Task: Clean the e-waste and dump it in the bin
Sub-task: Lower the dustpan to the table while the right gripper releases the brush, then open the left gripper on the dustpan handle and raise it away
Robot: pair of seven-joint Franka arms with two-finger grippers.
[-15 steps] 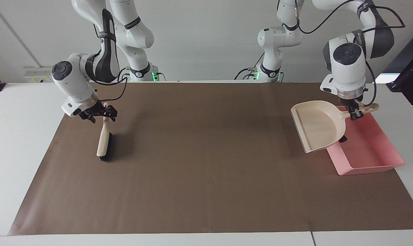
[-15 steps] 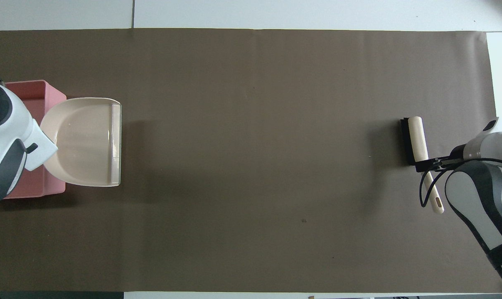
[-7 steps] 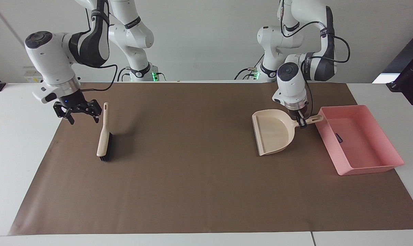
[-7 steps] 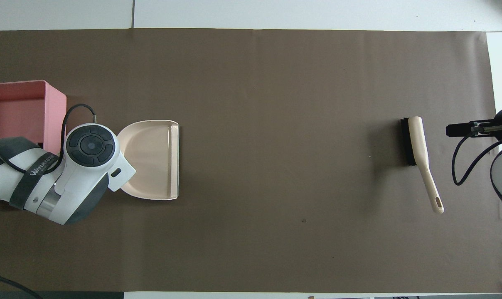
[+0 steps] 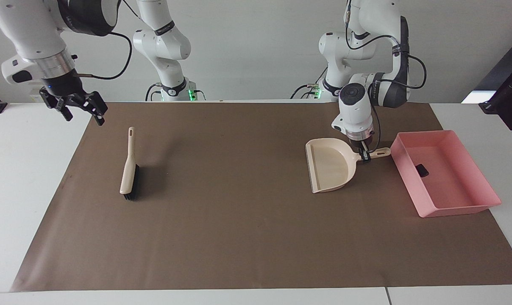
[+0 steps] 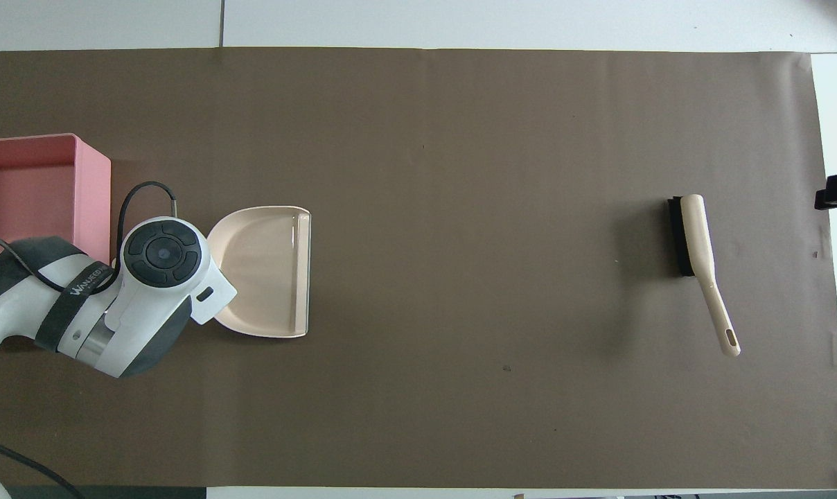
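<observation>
Beige dustpan handle (image 5: 377, 153) is pinched in the jaws of the left gripper (image 5: 365, 157), which leans at a slant over it, so the dustpan (image 5: 330, 170) sits flat on the brown paper mat (image 5: 247, 220) right beside the pink bin (image 5: 472, 207), just not touching it. The pan's open mouth faces the right arm's end of the bench (image 5: 27, 178). Inside the bin there's one small black block of e-waste (image 5: 421, 170) lying on the floor near the wall closest to the dustpan. Can't spot the white-and-green scrap anywhere. Over at the right arm's end, the right gripper (image 5: 81, 109) hangs up in the air above the mat's corner, jaws spread wide and holding nothing. The hand brush (image 5: 129, 169) lies on the mat by itself, bristles down, handle pointing toward the robots.
</observation>
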